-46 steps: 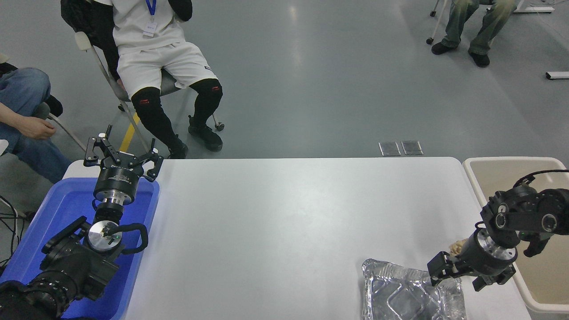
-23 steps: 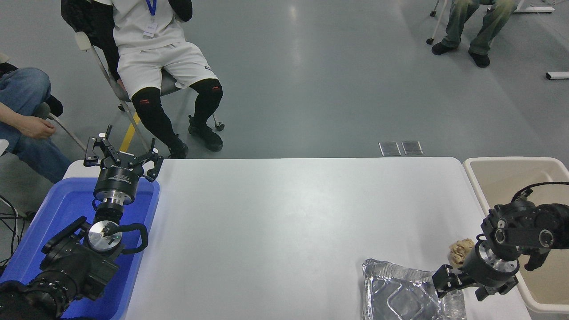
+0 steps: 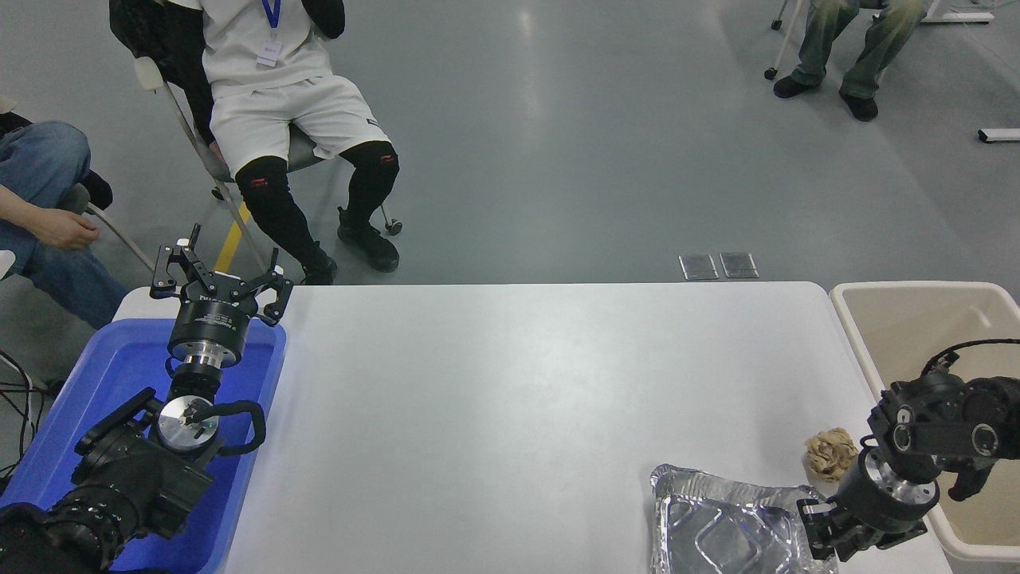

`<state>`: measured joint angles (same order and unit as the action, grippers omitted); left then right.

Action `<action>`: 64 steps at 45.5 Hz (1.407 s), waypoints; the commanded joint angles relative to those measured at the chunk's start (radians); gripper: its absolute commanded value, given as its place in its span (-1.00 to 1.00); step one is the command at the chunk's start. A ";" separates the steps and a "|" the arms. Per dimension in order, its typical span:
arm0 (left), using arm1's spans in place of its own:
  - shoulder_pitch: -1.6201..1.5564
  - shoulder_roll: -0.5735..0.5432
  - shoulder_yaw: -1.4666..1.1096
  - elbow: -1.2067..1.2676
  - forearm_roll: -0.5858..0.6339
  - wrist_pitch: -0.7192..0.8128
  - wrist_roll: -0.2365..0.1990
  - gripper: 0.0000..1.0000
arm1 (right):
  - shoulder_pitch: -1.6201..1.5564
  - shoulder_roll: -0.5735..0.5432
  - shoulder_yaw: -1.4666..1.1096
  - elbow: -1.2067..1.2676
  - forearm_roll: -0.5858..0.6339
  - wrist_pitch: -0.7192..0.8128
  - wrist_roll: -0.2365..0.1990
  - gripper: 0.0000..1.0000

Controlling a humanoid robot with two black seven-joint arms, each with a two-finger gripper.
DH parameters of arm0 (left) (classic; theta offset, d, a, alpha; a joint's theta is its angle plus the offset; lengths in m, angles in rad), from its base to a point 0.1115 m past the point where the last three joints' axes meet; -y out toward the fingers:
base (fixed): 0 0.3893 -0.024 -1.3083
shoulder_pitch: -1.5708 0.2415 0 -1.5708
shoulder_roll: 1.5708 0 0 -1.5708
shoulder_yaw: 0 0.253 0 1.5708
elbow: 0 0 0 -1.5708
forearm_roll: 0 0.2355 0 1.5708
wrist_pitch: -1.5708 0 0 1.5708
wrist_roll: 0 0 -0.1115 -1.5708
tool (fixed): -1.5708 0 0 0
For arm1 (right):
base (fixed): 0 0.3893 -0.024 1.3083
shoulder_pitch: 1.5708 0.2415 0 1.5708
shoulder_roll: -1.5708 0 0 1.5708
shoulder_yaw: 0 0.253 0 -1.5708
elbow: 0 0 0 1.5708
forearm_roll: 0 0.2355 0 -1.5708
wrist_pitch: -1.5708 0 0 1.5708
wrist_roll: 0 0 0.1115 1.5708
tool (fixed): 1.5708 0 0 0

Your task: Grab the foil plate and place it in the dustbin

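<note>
The foil plate (image 3: 717, 530) lies at the table's near right, its near part cut off by the picture's bottom edge. My right gripper (image 3: 833, 532) is low at the plate's right rim, closed, its fingers pointing almost straight down at that rim. I cannot tell whether they touch the foil. The beige dustbin (image 3: 849, 325) stands off the table's right edge, partly hidden by my right arm. My left gripper (image 3: 219, 275) is parked open at the far left.
A crumpled tan paper wad (image 3: 829, 453) sits just beyond the plate's right corner, close to my right wrist. A blue tub (image 3: 111, 375) lies under the left arm. People sit on chairs beyond the table's far side.
My right arm has drawn back toward the near edge and dropped lower, uncovering the paper wad. Its gripper slid from over the plate's far right corner to the right rim. The plate has not moved.
</note>
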<state>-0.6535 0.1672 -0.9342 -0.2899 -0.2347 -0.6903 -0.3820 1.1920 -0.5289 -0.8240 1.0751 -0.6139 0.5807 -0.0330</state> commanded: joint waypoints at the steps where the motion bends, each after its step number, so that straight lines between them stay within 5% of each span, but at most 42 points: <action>1: 0.000 0.000 0.000 0.000 0.000 0.000 0.000 0.98 | -0.003 0.000 0.009 0.019 0.023 0.002 0.002 -1.00; 33: 0.000 0.000 0.002 0.002 0.000 0.000 0.002 0.98 | 0.368 -0.121 -0.029 0.146 0.057 0.205 -0.004 -1.00; 51: 0.000 0.000 0.002 0.000 0.000 0.000 0.002 0.98 | 0.682 -0.105 -0.081 0.281 0.056 0.205 -0.100 -1.00; 64: 0.000 0.000 0.002 0.000 0.000 0.000 0.002 0.98 | 0.885 -0.089 -0.161 0.286 0.051 0.205 -0.108 -1.00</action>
<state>-0.6535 0.1672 -0.9327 -0.2899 -0.2348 -0.6905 -0.3804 1.9084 -0.6316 -0.9258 1.3393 -0.5591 0.7828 -0.1251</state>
